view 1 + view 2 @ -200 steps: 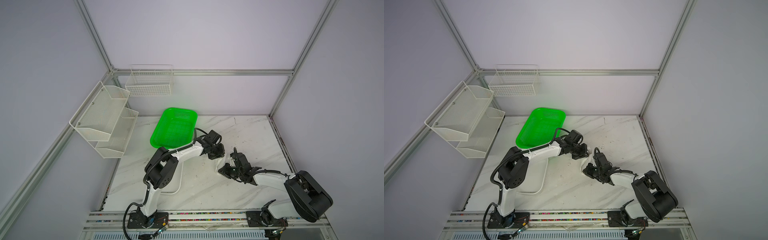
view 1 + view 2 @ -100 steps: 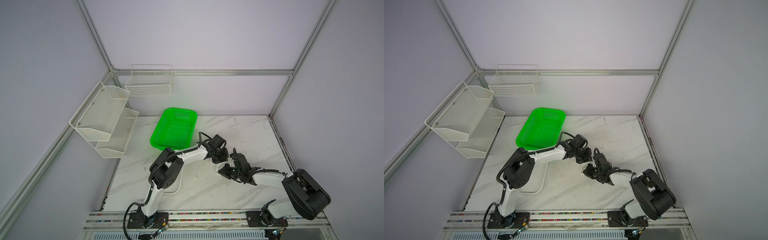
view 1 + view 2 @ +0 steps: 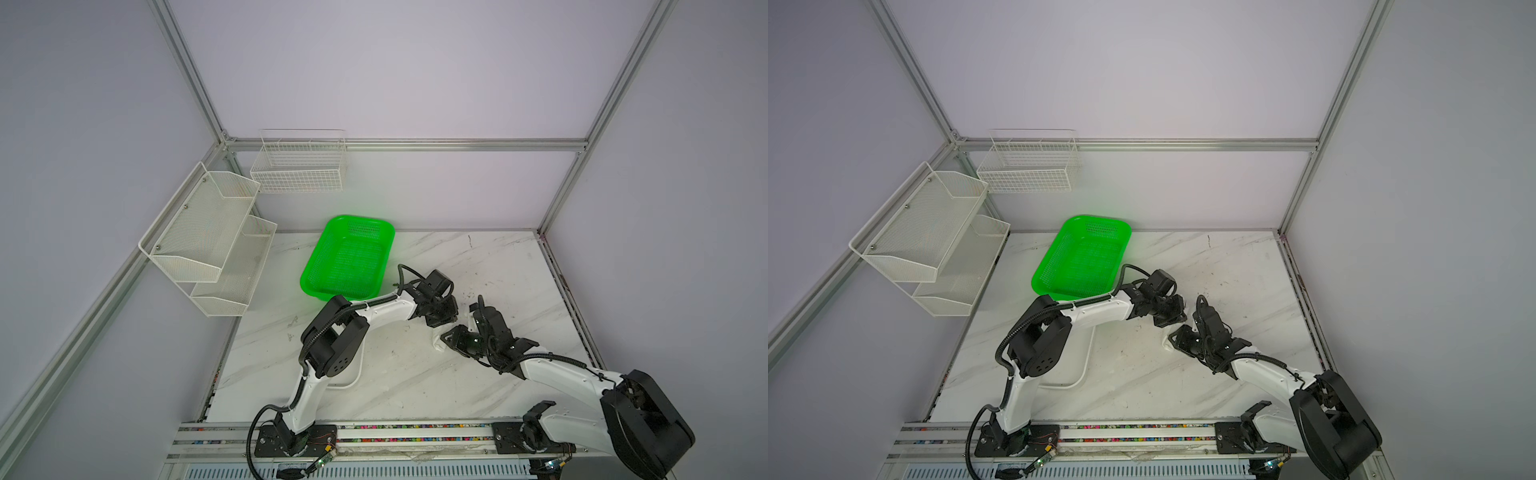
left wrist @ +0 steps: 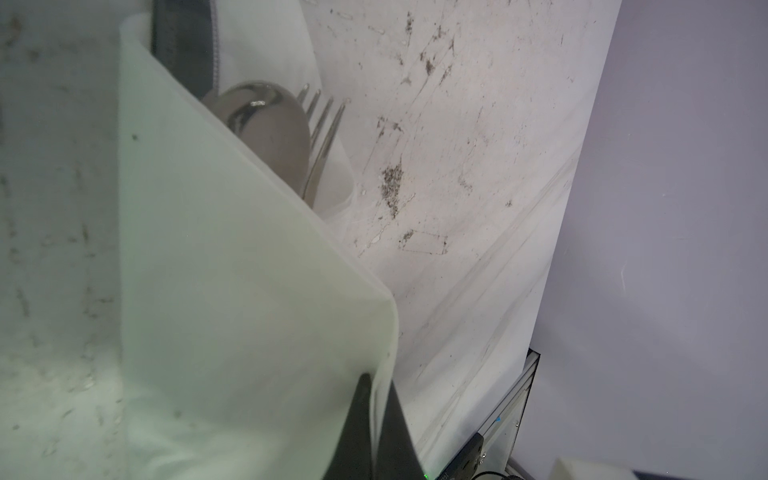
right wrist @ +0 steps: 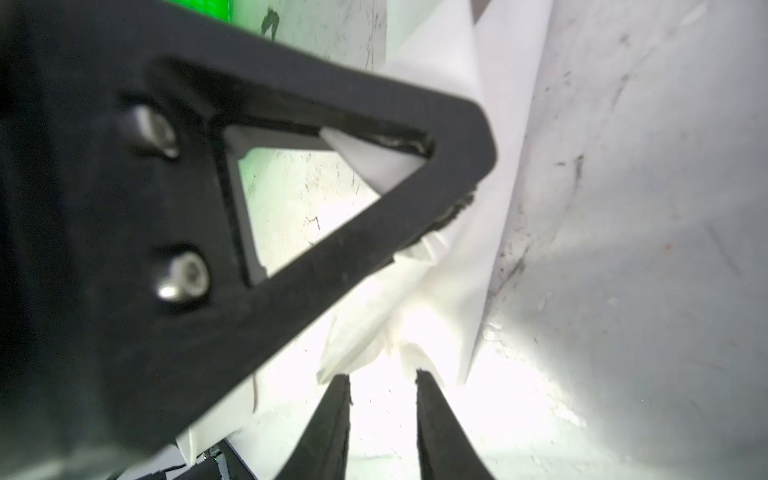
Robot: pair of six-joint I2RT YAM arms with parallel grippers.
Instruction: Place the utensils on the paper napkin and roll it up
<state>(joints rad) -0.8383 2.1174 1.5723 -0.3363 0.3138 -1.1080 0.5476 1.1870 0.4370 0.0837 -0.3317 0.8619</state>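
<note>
The green basket [image 3: 365,226] sat at the back left of the table [image 3: 415,386], apart from the work. Next came the left gripper [image 4: 376,386], clenched on a folded edge of the napkin [image 4: 249,270]. It held that flap up over the cutlery, probably so the sheet would wrap around the pieces rather than slide off them. Under the flap the spoon [image 4: 266,124] and fork [image 4: 324,120] poked out side by side on the napkin's lower layer. The knife could not be made out for sure. The napkin lay mid-table between the two grippers, loosely bundled and not yet a tight roll. On the right, the right gripper [image 5: 380,382] had its jaws apart with bare table showing between them, grasping nothing. Its tips sat just short of the napkin's crumpled end. That looked like a regrasp, likely to take the bundle farther along and turn it while the left one pinned the fold. Paper this thin could tear or unroll if tugged.
</note>
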